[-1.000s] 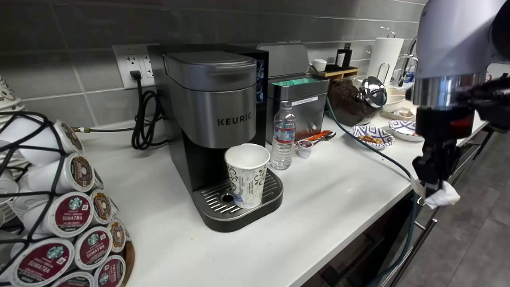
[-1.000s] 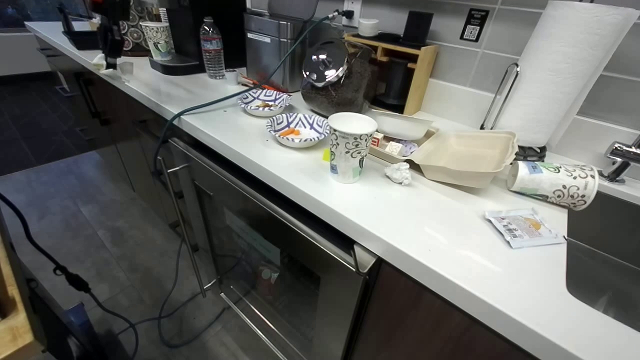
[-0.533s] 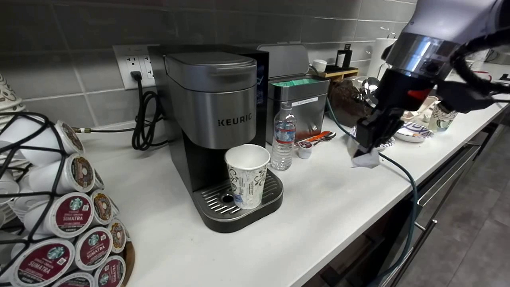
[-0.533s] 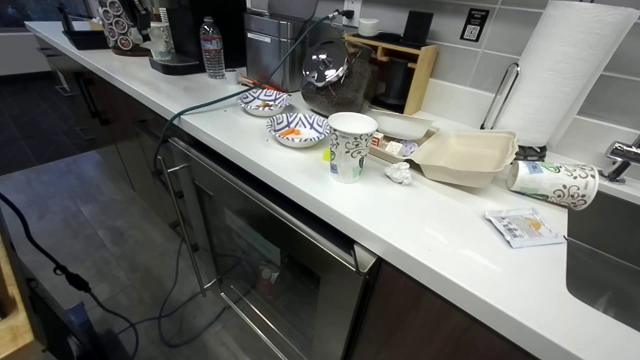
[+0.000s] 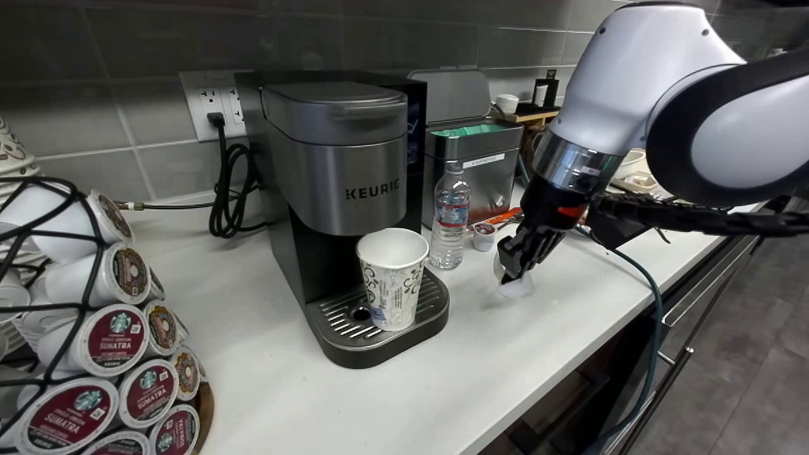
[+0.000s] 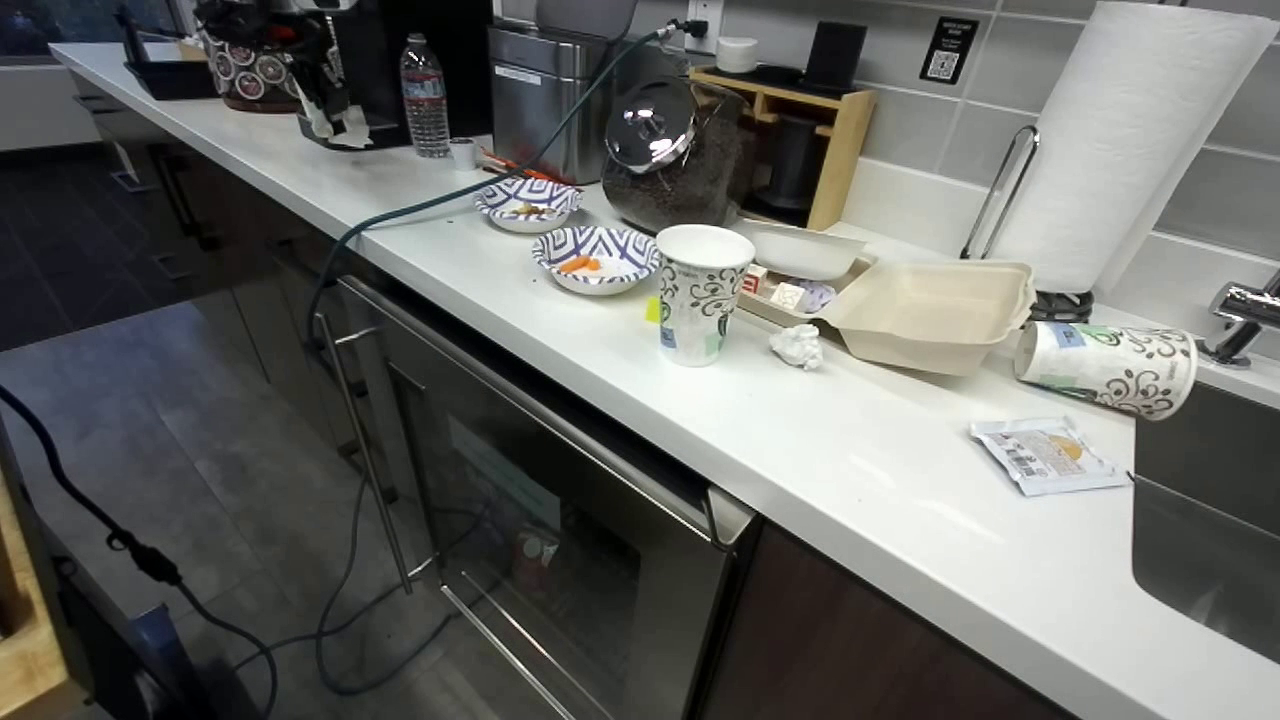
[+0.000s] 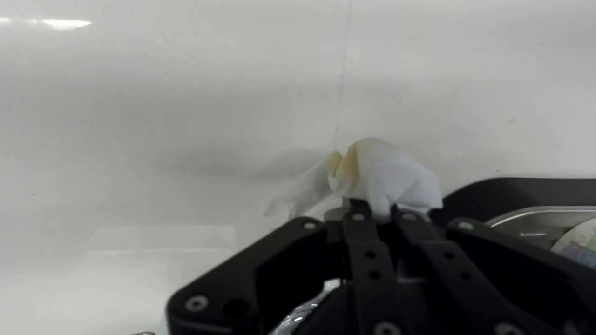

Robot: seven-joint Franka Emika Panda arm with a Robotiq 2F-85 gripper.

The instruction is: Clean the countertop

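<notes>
Worktop is running beneath the end effector, along the grey tiled wall. Nearly closed, the end effector is pinching a crumpled white tissue, while a bottle is standing beside the coffee maker.

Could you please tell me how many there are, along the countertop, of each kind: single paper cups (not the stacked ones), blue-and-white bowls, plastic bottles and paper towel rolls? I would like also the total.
Single paper cups: 3 (two upright, one on its side)
Blue-and-white bowls: 2
Plastic bottles: 1
Paper towel rolls: 1
Total along the countertop: 7
</notes>
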